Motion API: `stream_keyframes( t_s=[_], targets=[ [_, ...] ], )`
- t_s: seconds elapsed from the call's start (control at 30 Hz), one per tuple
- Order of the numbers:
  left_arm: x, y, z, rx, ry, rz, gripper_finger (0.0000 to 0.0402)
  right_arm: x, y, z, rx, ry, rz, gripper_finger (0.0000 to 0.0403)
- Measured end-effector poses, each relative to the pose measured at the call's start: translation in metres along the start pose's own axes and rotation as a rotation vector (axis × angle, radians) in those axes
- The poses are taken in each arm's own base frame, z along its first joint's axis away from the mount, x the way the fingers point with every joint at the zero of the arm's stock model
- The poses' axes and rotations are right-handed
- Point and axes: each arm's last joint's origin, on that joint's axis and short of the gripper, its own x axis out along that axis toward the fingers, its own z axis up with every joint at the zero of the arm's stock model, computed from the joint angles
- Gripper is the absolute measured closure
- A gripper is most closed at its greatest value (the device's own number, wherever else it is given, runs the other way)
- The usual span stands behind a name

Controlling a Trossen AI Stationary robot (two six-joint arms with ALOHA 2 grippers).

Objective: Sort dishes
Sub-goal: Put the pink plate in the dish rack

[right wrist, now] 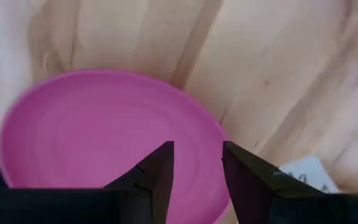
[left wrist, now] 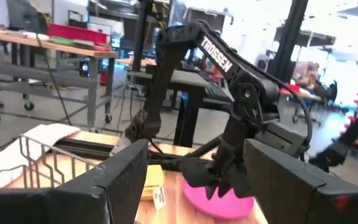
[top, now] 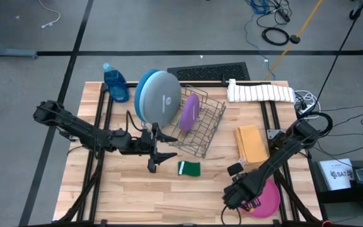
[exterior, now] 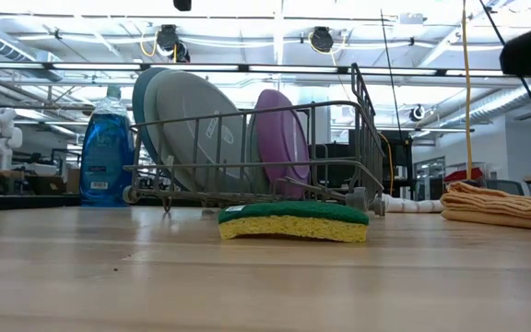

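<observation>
Sorting is judged to be partly done. Two large round plates, a grey plate [top: 161, 96] and a teal plate [top: 141, 94] behind it, are stood on edge in the grey wire rack [top: 208, 129], and a smaller purple plate [top: 190, 111] is slotted upright beside them. A pink plate [top: 265, 198] is left lying flat on the wooden table [top: 137, 195], at the near right corner. The teal plate can be made out in the high and low views.

The right gripper [top: 237, 195] is held just over the pink plate's edge. In its wrist view the fingers [right wrist: 157, 174] are seen parted above the pink surface, with nothing between them; whether the plate is touched cannot be told. The left gripper [top: 158, 157] is stretched out over the table in front of the rack, spread wide and empty.

The plates look like smooth, matte plastic, thin, with shallow raised rims. The rack is made of thin metal wire, open on all sides. A soft green-and-yellow sponge [exterior: 293, 221] lies between rack and table edge, and a blue soap bottle [top: 115, 83], a white towel [top: 260, 93] and an orange cloth [top: 252, 143] are set around the rack.
</observation>
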Motion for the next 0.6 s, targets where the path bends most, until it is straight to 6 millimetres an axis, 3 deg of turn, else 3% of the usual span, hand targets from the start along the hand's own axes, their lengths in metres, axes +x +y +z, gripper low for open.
stream_keyframes(
  t_s=[0.6],
  targets=[
    [0.001, 0.0, 0.003, 0.05, -0.026, -0.03, 0.0137, 0.058, -0.011, 0.029, -0.244, 0.169, 0.101, 0.0273]
  ],
)
